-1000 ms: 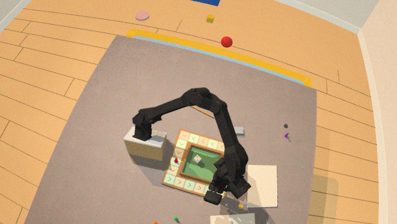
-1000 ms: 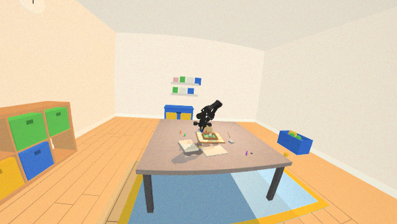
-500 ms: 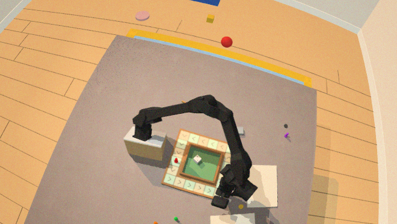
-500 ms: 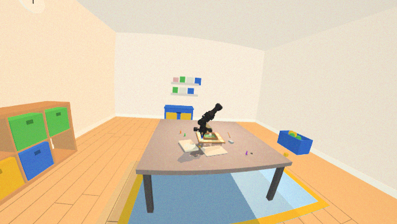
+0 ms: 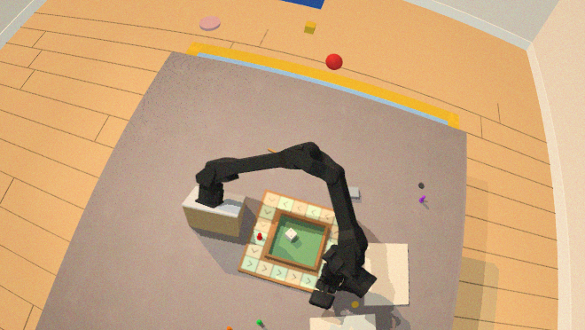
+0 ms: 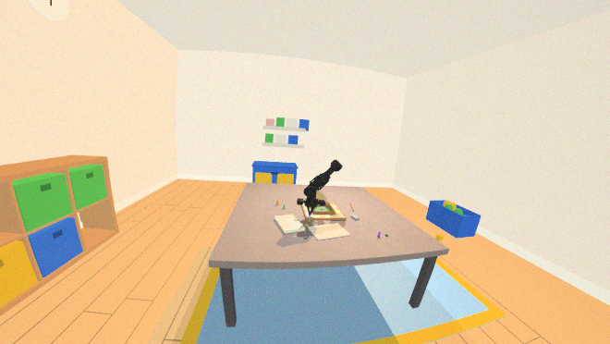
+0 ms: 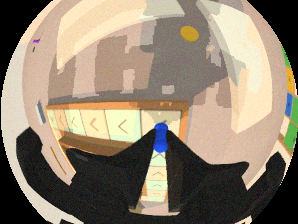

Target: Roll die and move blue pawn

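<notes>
Gripping blue pawn [image 7: 160, 133] upright, claw [image 7: 160, 152] nearly closed, above board corner [image 7: 174, 111].

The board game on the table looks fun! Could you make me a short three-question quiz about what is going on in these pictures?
1. True or false: the die lies in the green tray.
2. What is the gripper shut on? A) red pawn B) blue pawn C) die
3. Fill in: the red pawn stands on the board's ____ edge in the top view.

Key: 1 true; 2 B, the blue pawn; 3 left.
</notes>
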### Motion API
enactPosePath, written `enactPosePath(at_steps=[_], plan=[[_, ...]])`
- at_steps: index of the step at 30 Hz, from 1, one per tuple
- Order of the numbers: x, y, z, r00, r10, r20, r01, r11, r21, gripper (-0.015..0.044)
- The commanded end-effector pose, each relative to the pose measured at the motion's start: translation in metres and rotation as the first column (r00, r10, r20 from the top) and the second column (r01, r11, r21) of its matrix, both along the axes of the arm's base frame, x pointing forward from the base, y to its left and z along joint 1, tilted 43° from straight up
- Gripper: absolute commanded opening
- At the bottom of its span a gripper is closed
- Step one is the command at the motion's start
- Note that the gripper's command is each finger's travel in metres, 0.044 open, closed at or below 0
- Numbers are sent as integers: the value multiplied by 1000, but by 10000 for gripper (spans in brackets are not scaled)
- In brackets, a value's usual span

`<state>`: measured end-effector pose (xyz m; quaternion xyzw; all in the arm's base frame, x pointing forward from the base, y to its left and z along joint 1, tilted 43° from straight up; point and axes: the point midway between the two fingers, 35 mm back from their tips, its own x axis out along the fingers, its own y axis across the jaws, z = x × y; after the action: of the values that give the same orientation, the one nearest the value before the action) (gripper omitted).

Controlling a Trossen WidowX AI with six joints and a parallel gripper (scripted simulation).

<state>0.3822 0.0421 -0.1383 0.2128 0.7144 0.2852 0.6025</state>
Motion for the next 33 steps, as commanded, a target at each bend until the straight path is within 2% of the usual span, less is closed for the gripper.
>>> enactPosePath(at_steps=[1, 3, 13, 17, 20, 24, 33], plan=[[-5, 5, -6, 1000, -2, -15, 2, 1000, 4, 0], [-6, 6, -8, 1000, -2, -15, 2, 1000, 4, 0], [0, 1, -1, 1000, 1, -1, -1, 1000, 0, 263], [8, -28, 31, 1000, -2, -14, 2, 1000, 1, 368], [9, -30, 33, 1000, -2, -15, 2, 1000, 1, 440], [-3, -36, 50, 1000, 4, -10, -4, 1000, 1, 440], [-95, -59, 135, 999, 43, 19, -43, 999, 5, 440]])
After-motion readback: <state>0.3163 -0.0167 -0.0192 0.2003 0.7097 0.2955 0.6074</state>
